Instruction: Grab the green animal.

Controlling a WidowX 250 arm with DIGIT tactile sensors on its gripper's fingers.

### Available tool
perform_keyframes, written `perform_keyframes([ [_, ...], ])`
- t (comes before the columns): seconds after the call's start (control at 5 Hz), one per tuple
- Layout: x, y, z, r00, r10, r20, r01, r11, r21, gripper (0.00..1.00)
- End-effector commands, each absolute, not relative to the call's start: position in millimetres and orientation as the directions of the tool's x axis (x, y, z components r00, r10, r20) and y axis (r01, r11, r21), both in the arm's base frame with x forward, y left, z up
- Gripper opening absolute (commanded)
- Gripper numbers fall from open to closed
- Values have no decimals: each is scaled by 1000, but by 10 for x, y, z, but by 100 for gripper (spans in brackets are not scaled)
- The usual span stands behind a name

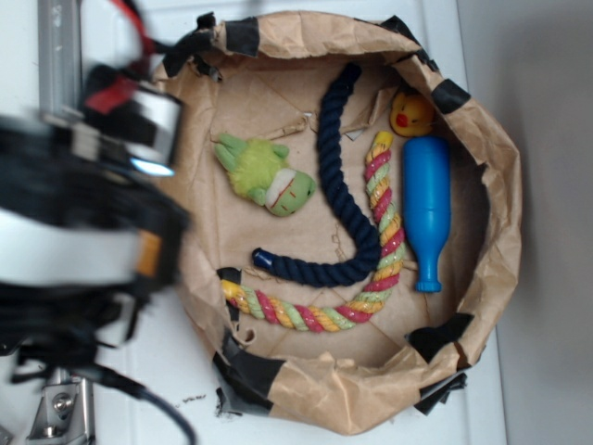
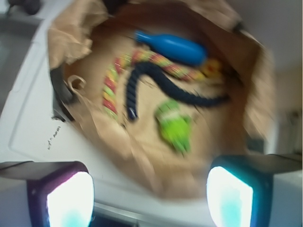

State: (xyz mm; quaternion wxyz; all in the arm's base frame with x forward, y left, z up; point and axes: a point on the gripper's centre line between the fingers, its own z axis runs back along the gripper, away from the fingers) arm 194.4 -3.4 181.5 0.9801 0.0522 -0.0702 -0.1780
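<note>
Nearest you in the wrist view are the gripper's point(image 2: 149, 198) two fingers point(image 2: 70, 198), spread wide with nothing between them, hanging outside the paper bag's rim point(image 2: 142, 161). The plush point(image 1: 265, 174) lies on the bag floor toward its left wall in the exterior view, head pointing to the middle, untouched. Just beside its head runs the navy rope point(image 1: 347, 176), apart from it as far as you can tell. Beyond that lies the striped rope point(image 1: 375, 232), then the blue bottle point(image 1: 426, 209) and the duck point(image 1: 411, 113) against the far wall. You're in the approach step, I judge. Next, bring the gripper over the rim, centre it above the plush's body, descend and close, keeping clear of the navy rope.
</note>
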Motion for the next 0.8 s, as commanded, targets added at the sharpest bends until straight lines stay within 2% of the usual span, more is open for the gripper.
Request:
perform_keyframes([
  [0.0,2256,429,896,939,-345,16,343,937,68,100],
  [0.2,2208,554,564,943,-330,-39,331,944,10,100],
  [0.4,2173,617,320,931,-356,-75,357,934,2,100],
  [0.6,2228,561,-74,902,-430,-22,431,902,17,100],
])
